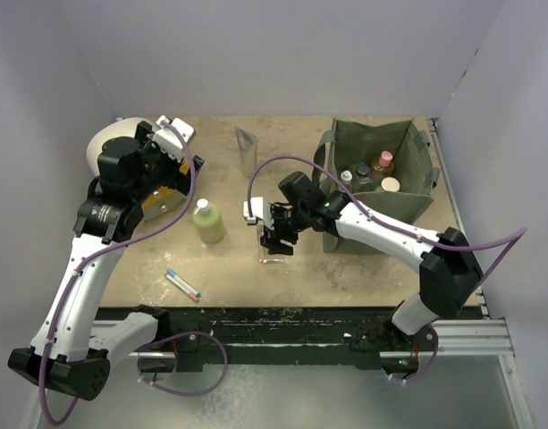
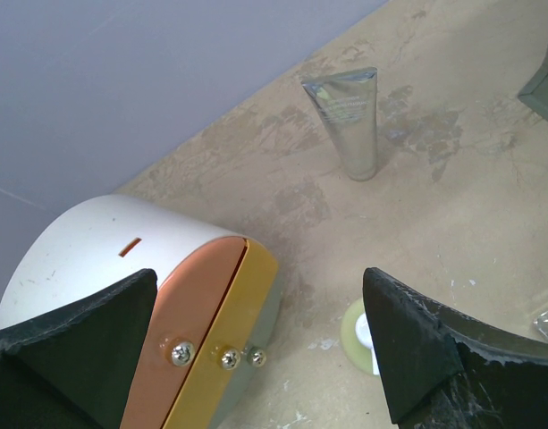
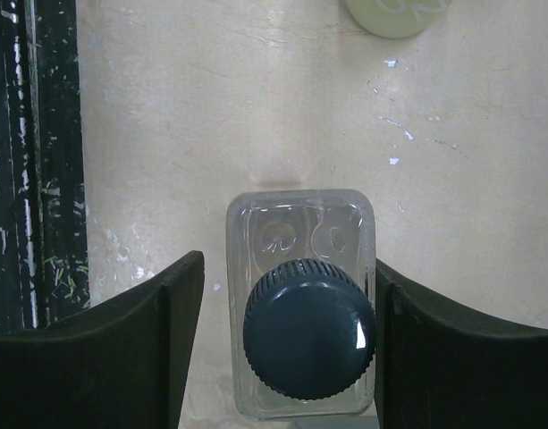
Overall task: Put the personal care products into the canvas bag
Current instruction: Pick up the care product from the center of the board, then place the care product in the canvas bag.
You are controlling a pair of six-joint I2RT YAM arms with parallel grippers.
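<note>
A clear bottle [image 1: 274, 253] with a dark cap [image 3: 309, 340] stands upright on the table to the left of the canvas bag [image 1: 415, 198]. My right gripper [image 1: 275, 234] is open around it from above; the right finger touches its side and a small gap shows at the left finger [image 3: 171, 340]. A pale green bottle [image 1: 208, 222] stands left of it, and a silver-grey tube [image 1: 247, 150] stands at the back. Several bottles, one of them amber [image 1: 383, 163], sit inside the bag. My left gripper [image 1: 177, 170] hangs open and empty at the far left.
A white and orange domed box [image 2: 95, 250] lies under the left gripper [image 2: 260, 286], with the pale green bottle [image 2: 354, 329] beside the right finger. Two thin sticks [image 1: 182, 284] with red and blue marks lie near the front edge. Grey walls enclose the table.
</note>
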